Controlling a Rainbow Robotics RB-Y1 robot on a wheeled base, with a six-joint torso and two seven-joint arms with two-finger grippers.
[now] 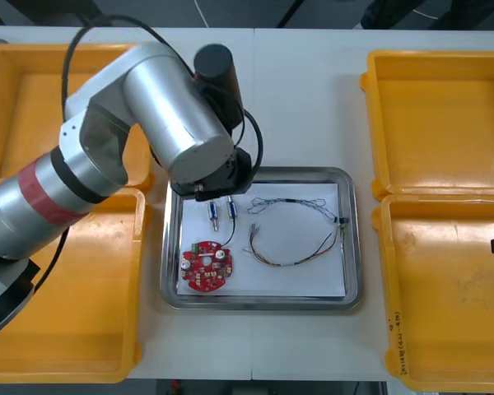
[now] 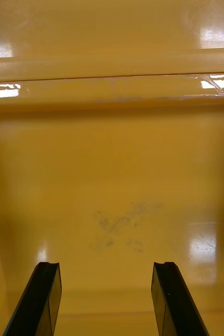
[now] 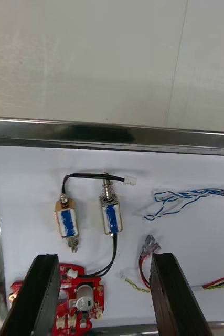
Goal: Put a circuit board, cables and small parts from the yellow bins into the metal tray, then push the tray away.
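Left gripper (image 3: 106, 299): released, fingers spread with nothing between them. It hangs over the far left part of the tray (image 1: 354, 247), above the small metal parts (image 3: 112, 216) and the circuit board (image 3: 64, 310).
Right gripper (image 2: 106, 302): also released and gripping nothing, low over the bare floor of the near right bin (image 2: 112, 173). I judge it is parked there to keep clear of the left arm's work.
Tray: in the middle of the table (image 1: 305, 99), between the near left bin (image 1: 74, 313) and the near right bin, so either arm can reach it. Its white inside makes the small things easy to see.
Circuit board: flat in the tray's near left corner.
Small metal parts: two, side by side just beyond the board, well inside the rim. Thin black leads trail from them, and one runs toward the board.
Cables: the blue and white cable (image 3: 182, 197) lies along the far right of the tray, and the red and yellow cable (image 3: 146, 249) curves nearer. Both lie in loose loops inside the rim, so they should not snag.
Step in hand: loading looks done and the push appears to be what remains.
Next move: the fingers need firm contact with the tray, probably at its near rim or floor.
Risk: the fingers may catch a lead or knock the small parts.
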